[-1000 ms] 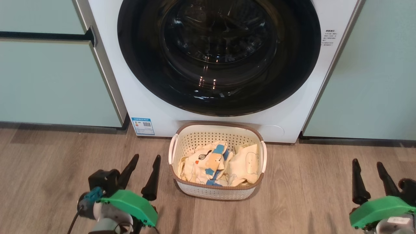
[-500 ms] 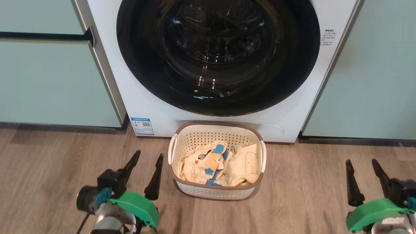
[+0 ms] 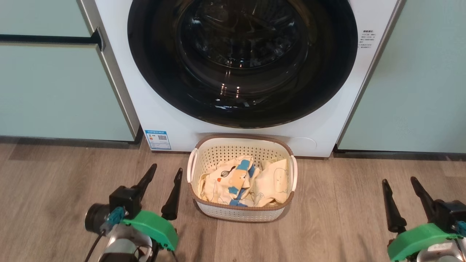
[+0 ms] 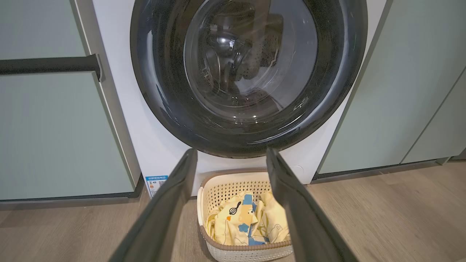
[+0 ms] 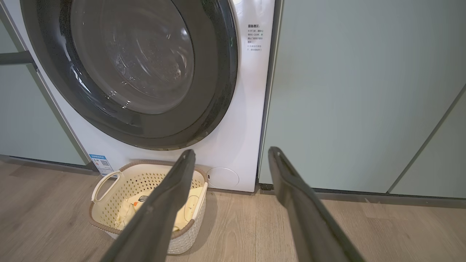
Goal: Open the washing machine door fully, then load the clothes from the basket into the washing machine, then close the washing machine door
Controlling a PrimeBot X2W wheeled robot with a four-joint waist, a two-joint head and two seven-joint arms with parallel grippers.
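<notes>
The white washing machine (image 3: 153, 105) stands between pale green cabinets, its round black-rimmed door (image 3: 242, 62) shut flat against the front. The same door (image 4: 249, 76) fills the top of the left wrist view, and the door (image 5: 131, 69) sits upper left in the right wrist view. On the floor just before the machine sits the cream basket (image 3: 241, 214) holding pale yellow clothes (image 3: 242, 182) with blue patches. My left gripper (image 3: 166, 174) hovers open just left of the basket, empty. My right gripper (image 3: 399, 181) hangs open far to the basket's right, empty.
Pale green cabinet doors (image 3: 54, 91) flank the machine, the left one with a dark bar handle (image 3: 47, 38). The right cabinet (image 3: 418, 91) reaches the floor. Wood floor (image 3: 338, 203) spreads between basket and right gripper.
The left gripper has edged a little, both staying open. The head view has shifted slightly, with machine and basket sitting a bit higher in it.
</notes>
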